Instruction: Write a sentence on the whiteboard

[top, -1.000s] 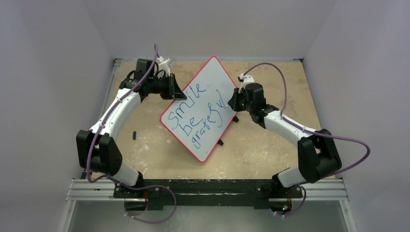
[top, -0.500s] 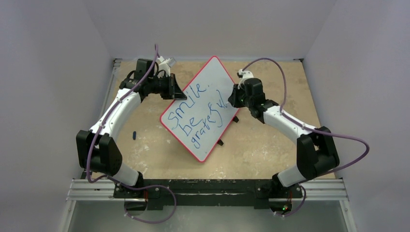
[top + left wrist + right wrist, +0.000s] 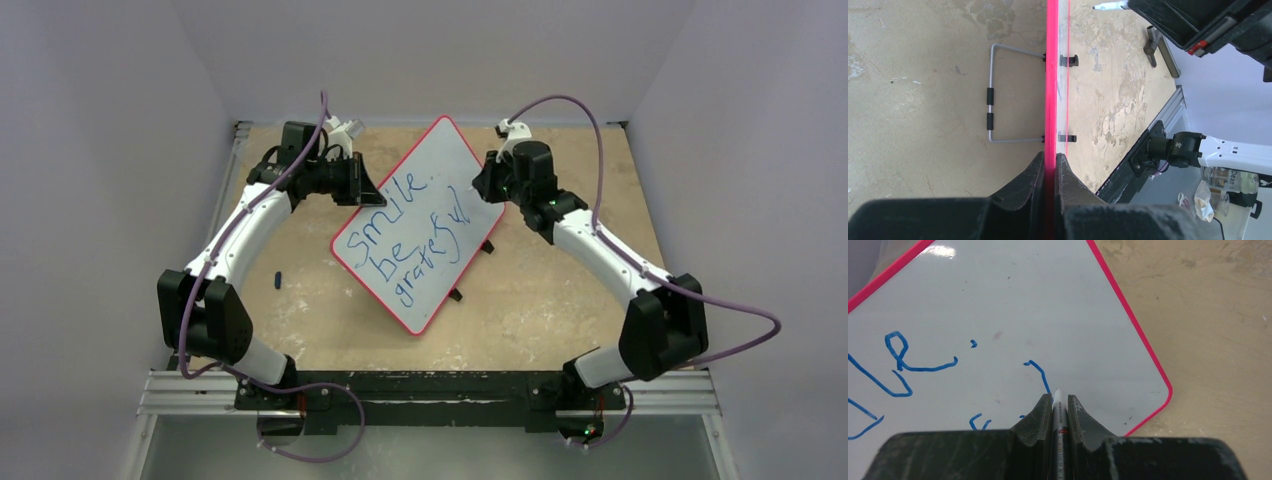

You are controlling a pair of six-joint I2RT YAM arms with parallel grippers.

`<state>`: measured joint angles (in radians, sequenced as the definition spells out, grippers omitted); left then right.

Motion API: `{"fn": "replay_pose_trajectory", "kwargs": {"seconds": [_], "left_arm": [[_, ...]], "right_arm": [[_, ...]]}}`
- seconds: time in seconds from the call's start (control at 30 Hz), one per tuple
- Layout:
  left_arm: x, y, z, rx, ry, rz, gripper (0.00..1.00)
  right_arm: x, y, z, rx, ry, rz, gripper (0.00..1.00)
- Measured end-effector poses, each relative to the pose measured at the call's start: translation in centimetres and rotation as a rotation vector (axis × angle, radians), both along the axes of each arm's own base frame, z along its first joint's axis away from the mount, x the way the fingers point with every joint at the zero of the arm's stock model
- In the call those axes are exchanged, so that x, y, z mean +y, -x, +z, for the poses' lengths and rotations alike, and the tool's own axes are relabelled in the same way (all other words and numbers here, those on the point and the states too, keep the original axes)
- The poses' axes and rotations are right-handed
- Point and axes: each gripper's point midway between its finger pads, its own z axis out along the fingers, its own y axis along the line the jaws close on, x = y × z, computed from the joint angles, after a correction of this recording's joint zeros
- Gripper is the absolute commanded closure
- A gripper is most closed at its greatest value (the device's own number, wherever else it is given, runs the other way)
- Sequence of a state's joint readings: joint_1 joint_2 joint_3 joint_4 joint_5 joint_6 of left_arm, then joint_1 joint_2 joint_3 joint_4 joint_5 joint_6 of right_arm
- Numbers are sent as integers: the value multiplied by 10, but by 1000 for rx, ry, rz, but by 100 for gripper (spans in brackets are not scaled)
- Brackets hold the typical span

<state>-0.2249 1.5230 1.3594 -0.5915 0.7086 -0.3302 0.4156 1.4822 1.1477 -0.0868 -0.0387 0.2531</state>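
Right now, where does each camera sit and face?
Top external: above and behind, looking down on the whiteboard; left arm and right arm show.
Left wrist: looks along the whiteboard's red rim; left gripper clamps it.
Right wrist: looks down at the sentence; right gripper holds the marker.
Shared: the marker, in both wrist views.

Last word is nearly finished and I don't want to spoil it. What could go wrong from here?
The left gripper pinches only the board's thin rim; marker pressure might pivot or slip it.
The marker tip sits near the board's edge, so a long stroke could run off.
The right gripper hangs over the writing and could smear it.
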Motion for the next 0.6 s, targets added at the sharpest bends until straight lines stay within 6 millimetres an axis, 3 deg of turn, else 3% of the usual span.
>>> {"fn": "replay_pose_trajectory", "kwargs": {"seconds": [0.3,0.6], "left_arm": [[0,0,0,-1,1,-1,100],[0,0,0,-5,-4,-2,100]], "right_arm": [[-19,37,31,-71,-41,-15,100],[-33,72,16,-50,-82,-39,100]]}}
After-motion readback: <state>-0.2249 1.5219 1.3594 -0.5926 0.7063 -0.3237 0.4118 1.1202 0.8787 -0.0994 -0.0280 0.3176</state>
